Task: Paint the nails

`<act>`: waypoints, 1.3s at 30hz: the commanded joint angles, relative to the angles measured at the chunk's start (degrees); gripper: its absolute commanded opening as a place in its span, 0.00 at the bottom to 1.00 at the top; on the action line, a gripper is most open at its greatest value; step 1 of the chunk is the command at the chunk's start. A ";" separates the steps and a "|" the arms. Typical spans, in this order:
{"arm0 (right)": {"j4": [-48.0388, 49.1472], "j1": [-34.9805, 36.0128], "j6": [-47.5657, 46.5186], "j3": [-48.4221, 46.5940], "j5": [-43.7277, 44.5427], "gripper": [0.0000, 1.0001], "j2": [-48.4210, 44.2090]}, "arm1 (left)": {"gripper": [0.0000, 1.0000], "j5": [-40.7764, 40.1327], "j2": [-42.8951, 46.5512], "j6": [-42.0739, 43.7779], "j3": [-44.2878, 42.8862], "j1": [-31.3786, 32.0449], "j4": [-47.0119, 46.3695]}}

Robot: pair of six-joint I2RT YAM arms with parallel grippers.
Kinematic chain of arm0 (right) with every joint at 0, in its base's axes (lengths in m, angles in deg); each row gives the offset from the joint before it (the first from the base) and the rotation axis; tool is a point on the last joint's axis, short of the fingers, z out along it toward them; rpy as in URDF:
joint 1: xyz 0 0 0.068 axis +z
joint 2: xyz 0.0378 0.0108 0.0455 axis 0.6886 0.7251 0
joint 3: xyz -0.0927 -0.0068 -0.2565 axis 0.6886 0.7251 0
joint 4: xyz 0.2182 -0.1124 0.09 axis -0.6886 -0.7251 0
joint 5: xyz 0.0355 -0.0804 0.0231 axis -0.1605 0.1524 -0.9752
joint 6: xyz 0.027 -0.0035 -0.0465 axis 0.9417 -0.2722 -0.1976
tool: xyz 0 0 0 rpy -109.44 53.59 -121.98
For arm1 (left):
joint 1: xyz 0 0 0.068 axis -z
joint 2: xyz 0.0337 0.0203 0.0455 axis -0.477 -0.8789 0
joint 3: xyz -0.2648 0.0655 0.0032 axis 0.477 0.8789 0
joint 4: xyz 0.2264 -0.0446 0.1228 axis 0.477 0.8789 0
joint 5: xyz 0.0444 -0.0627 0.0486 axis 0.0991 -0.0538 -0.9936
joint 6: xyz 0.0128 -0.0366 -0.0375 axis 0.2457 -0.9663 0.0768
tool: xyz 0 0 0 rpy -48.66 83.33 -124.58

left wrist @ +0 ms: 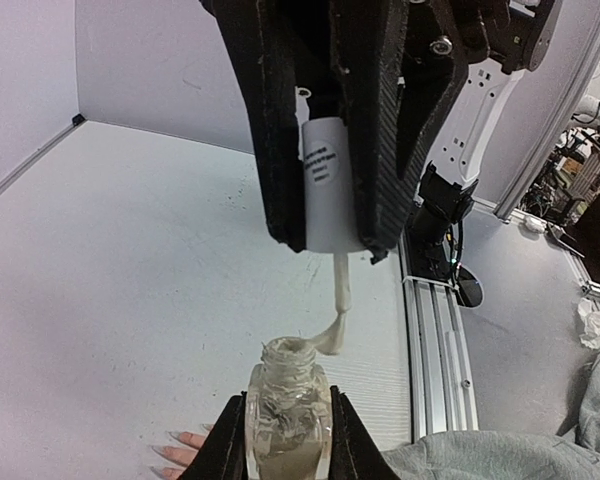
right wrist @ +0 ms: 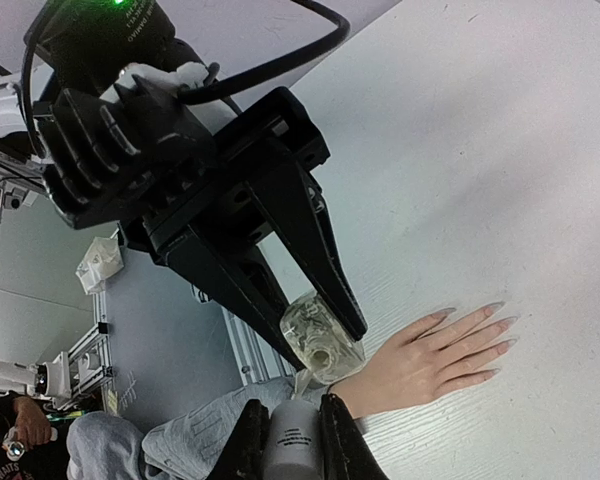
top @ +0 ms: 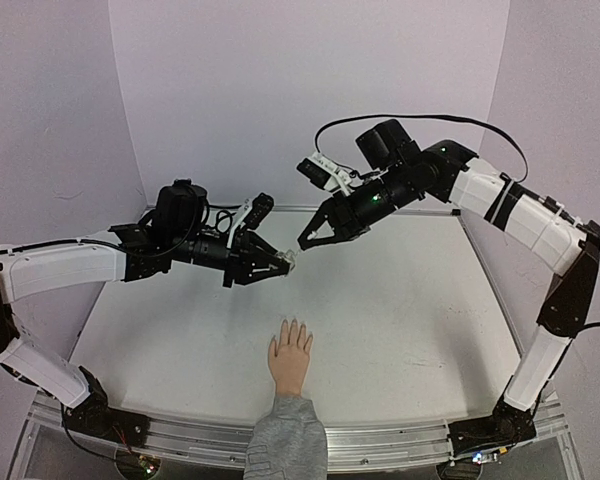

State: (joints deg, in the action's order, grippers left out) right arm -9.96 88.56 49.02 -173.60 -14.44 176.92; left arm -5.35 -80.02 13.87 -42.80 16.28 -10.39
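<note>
A flesh-coloured hand (top: 290,358) with a grey sleeve cuff (top: 288,435) lies palm down near the table's front edge, its pale nails (top: 293,325) pointing away. The nails also show in the right wrist view (right wrist: 495,322). My left gripper (top: 283,263) is shut on a small clear bottle (left wrist: 288,410), open at the neck, held in the air above and behind the hand. My right gripper (top: 306,242) is shut on the white cap (left wrist: 325,180). The cap's whitish brush (left wrist: 338,310) bends against the bottle's rim. The bottle also shows in the right wrist view (right wrist: 322,340).
An aluminium rail (top: 400,440) runs along the table's front edge. Lilac walls close the back and sides. The right arm's base (left wrist: 445,210) stands at the table's near right corner.
</note>
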 commanded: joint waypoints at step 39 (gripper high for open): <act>27.64 -9.46 -16.62 33.92 -5.04 0.00 9.57 | 0.00 -41.19 -2.22 -1.99 -8.52 -0.21 -11.00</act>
State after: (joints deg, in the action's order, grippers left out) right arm 15.50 78.88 33.96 -138.78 -18.83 183.32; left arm -43.62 -80.78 9.60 -45.71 16.28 -16.16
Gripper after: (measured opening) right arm 0.151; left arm 0.218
